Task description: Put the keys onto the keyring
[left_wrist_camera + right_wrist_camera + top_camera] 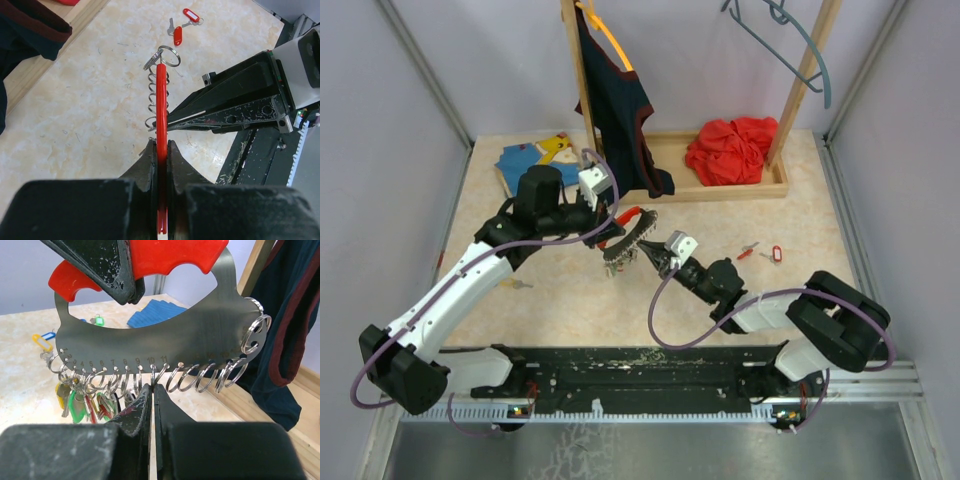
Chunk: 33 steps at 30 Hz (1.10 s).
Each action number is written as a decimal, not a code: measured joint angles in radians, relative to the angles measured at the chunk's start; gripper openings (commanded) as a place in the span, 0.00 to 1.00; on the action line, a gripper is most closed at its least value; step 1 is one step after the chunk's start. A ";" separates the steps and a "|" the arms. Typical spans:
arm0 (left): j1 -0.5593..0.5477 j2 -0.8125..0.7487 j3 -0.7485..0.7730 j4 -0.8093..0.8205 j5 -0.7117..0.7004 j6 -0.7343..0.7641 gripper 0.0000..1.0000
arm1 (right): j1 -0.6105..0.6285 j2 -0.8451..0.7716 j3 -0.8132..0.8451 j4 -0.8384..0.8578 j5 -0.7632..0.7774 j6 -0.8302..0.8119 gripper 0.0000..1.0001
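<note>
The keyring is a steel plate (200, 340) with a red handle (161, 95) and a row of numbered split rings along its lower edge. My left gripper (161, 148) is shut on the red handle and holds the plate up above the table (625, 240). My right gripper (152, 386) is shut just under the plate, its tips pinching the split ring (151, 376) at hole ten. Several keys with green, red and yellow tags (77, 405) hang from the lower-numbered rings. Two loose keys with red tags (772, 253) lie on the table to the right.
A wooden clothes stand (720, 185) at the back holds a dark garment (615, 100) and a red cloth (730, 150). Folded blue and yellow cloths (535, 160) lie at the back left. More loose tagged keys, yellow (42, 341) and green (98, 320), lie on the table.
</note>
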 measured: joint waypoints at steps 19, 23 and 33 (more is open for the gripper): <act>0.039 -0.085 -0.270 0.268 -0.091 -0.363 0.16 | 0.000 0.029 -0.055 0.063 -0.010 0.005 0.00; 0.066 -0.105 -0.428 0.423 -0.073 -0.482 0.26 | 0.000 0.071 -0.061 0.079 -0.019 0.009 0.00; 0.099 -0.101 -0.721 0.682 -0.080 -0.675 0.57 | -0.009 0.155 -0.061 0.138 -0.061 0.002 0.00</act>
